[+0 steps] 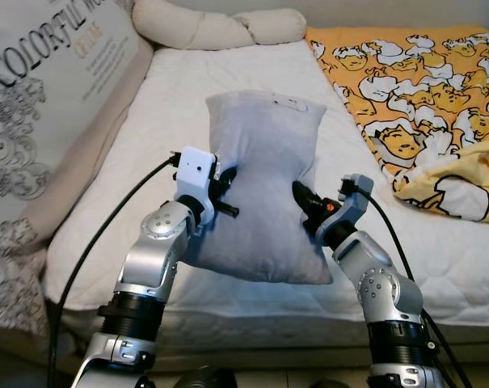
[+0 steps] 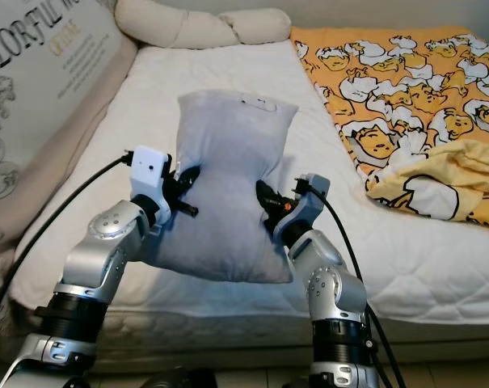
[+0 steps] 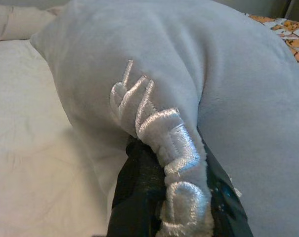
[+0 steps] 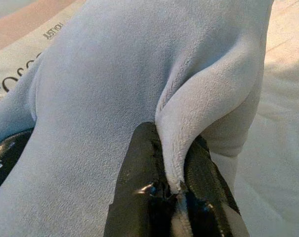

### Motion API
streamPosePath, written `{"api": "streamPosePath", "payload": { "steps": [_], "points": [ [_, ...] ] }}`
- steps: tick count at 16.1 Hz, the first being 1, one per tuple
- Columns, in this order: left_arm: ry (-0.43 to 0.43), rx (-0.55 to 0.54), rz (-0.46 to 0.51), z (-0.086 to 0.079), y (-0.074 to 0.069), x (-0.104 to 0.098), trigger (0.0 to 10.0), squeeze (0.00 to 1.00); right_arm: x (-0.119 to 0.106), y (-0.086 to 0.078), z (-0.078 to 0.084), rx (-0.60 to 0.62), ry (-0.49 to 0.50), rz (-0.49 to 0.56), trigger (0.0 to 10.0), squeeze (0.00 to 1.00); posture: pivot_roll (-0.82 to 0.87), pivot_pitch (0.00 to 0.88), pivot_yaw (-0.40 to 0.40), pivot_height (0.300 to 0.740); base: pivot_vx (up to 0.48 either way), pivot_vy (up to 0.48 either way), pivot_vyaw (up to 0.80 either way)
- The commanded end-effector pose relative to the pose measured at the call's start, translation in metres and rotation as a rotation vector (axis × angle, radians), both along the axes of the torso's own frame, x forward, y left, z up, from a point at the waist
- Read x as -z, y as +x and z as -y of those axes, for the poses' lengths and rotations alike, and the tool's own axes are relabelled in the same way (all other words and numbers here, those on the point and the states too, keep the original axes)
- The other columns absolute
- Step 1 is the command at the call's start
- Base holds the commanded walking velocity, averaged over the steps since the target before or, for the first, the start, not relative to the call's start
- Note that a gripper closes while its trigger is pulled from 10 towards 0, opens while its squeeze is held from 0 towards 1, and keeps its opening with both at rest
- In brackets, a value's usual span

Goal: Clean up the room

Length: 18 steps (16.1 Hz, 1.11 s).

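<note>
Pillow [image 1: 260,186], pale grey and soft, is held over the near edge of the mattress [image 1: 438,275], pinched from both sides. The left gripper [image 1: 226,192] is clenched on a fold of its left seam, and the right gripper [image 1: 302,198] is clenched on a fold at its right side. A yellow patterned blanket [image 1: 414,89] lies rumpled to the right, cushions [image 1: 220,28] at the head. The step looks like carrying the pillow to its place; next, both arms should move together, keeping the pinch.
</note>
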<state>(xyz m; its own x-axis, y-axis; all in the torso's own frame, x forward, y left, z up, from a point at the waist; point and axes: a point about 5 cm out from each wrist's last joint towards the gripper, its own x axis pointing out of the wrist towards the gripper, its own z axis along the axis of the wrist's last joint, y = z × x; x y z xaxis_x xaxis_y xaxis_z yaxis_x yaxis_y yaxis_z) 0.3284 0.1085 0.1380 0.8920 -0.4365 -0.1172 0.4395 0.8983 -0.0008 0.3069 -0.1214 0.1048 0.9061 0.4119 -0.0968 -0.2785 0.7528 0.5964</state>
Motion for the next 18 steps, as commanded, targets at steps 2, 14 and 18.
{"api": "streamPosePath", "payload": {
  "steps": [2,14,18],
  "points": [
    [0.013,0.008,0.055,0.0028,0.0039,-0.0112,10.0,0.0,-0.0085,0.0041,-0.0048,-0.009,0.016,0.03,10.0,0.0,-0.05,0.0,0.065,0.74,0.0,0.377,-0.57],
    [0.044,0.023,0.053,0.0052,0.0074,-0.0106,10.0,0.0,-0.0051,0.0036,-0.0028,0.029,0.021,0.008,10.0,0.0,-0.07,0.0,0.098,0.74,0.0,0.279,0.0],
    [0.016,0.024,0.057,0.0031,0.0079,-0.0125,10.0,0.0,-0.0049,0.0041,-0.0034,0.021,0.024,0.001,10.0,0.0,-0.06,0.0,0.094,0.74,0.0,0.0,0.0]
  ]
}}
